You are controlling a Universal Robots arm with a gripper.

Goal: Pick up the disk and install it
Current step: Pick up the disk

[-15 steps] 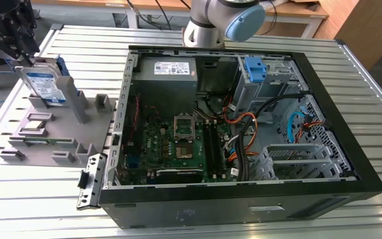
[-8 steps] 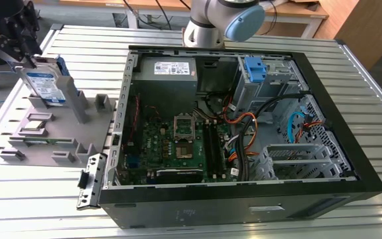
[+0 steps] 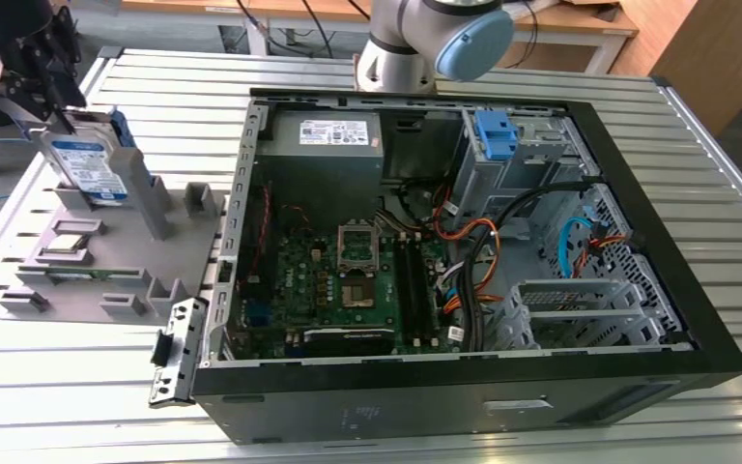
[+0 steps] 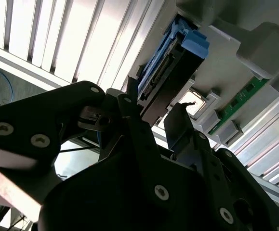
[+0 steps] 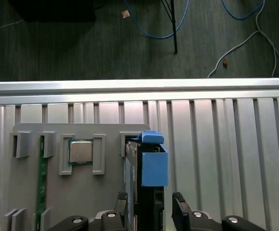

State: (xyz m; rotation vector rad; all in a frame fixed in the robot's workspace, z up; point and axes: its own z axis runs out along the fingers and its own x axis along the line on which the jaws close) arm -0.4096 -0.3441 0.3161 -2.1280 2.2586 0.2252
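Exterior view: the black 2-finger pincer (image 3: 51, 101) hangs at the top edge of the disk (image 3: 88, 164), a flat silver-metal hard drive with a white-and-blue label and blue plastic side rails. The disk stands upright in a slot of the grey plastic fixture plate (image 3: 127, 256), on the slatted aluminium table (image 3: 62, 387), at the exterior view's left. This view also gives you the open black computer case (image 3: 474, 391), well apart from the disk toward the exterior view's right, with its green motherboard (image 3: 345, 280).

Second wrist view: you look along the pincer (image 4: 153, 103). Its 2 black fingers (image 4: 129, 115) sit either side of the disk's (image 4: 166, 67) near end. Past the disk, the fixture plate (image 4: 226, 62) carries a square silver processor chip (image 4: 194, 103) and a green memory stick (image 4: 240, 98).

First wrist view: this is your best look at the pincer (image 5: 149, 199). It is released, not clamped. The fingers (image 5: 178, 202) straddle the disk (image 5: 146, 168), spread only a little wider than it. A narrow gap shows at 1 finger. The other sits right against the disk's edge; I can't tell if it touches. The disk is seated in its slot, beside the chip (image 5: 81, 150) and the memory stick (image 5: 41, 183). Blue cables (image 5: 153, 29) lie on the dark floor beyond the table (image 5: 226, 144).
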